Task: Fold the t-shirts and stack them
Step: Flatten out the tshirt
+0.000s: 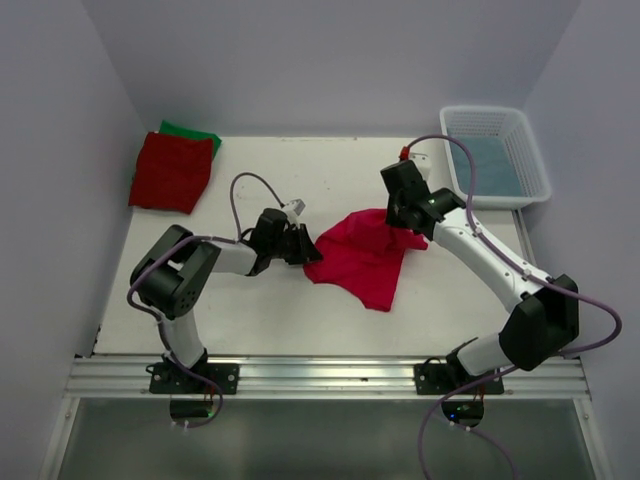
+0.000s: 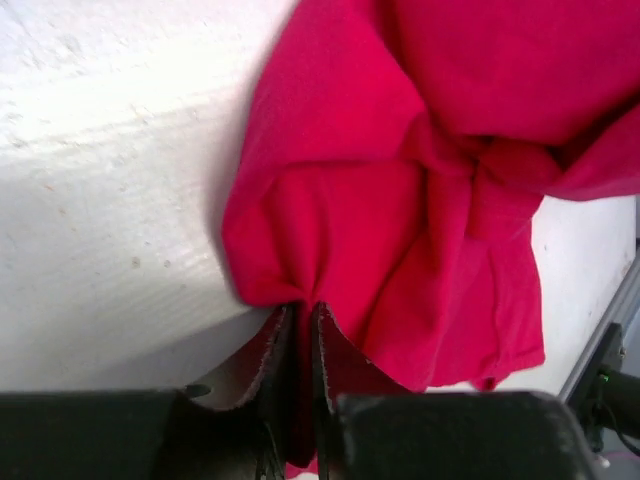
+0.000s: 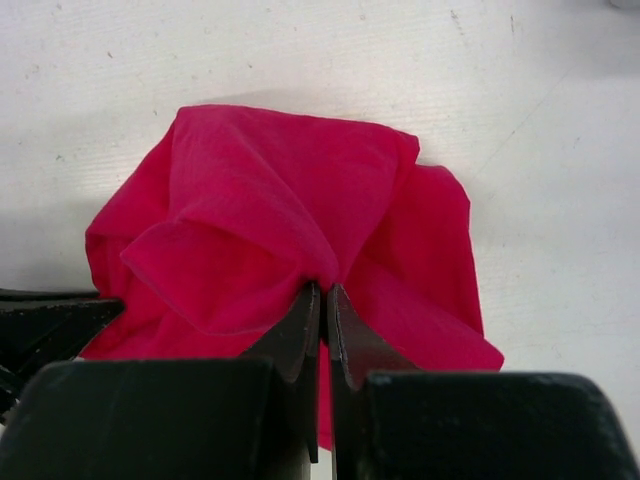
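Crimson-pink t-shirt (image 1: 362,255) sits bunched near the middle of the table (image 1: 250,310), between the two arms. It is not flat: both wrist views show deep creases and a knot of folds.

Left arm's fingers (image 2: 258,365) are closed tight on a gathered pinch at the shirt's left edge, with cloth puckering out of the nip. Right arm's fingers (image 3: 300,330) are likewise pressed together on a pleat at the far right edge. No gap shows between either pair.

At the far left corner the darker red t-shirt (image 1: 170,172) lies folded on the green t-shirt (image 1: 192,131), of which only a strip shows behind. The white basket (image 1: 497,155) stands at the far right corner, well apart from the work.

Handling judgement:
- The cloth is light, limp and holds no shape, so it will sag and drape from whatever points hold it.
- It is not fragile. A thin single layer could slip out of a pinch, whereas a gathered pleat grips better.
- Both current holds look like arbitrary bunches, not identifiable corners. Hems, sleeves and collar cannot be made out.
- For a clean fold, better holds would be the two shoulder seams or the two hem corners. The shirt should be pulled taut between the arms and laid flat first.
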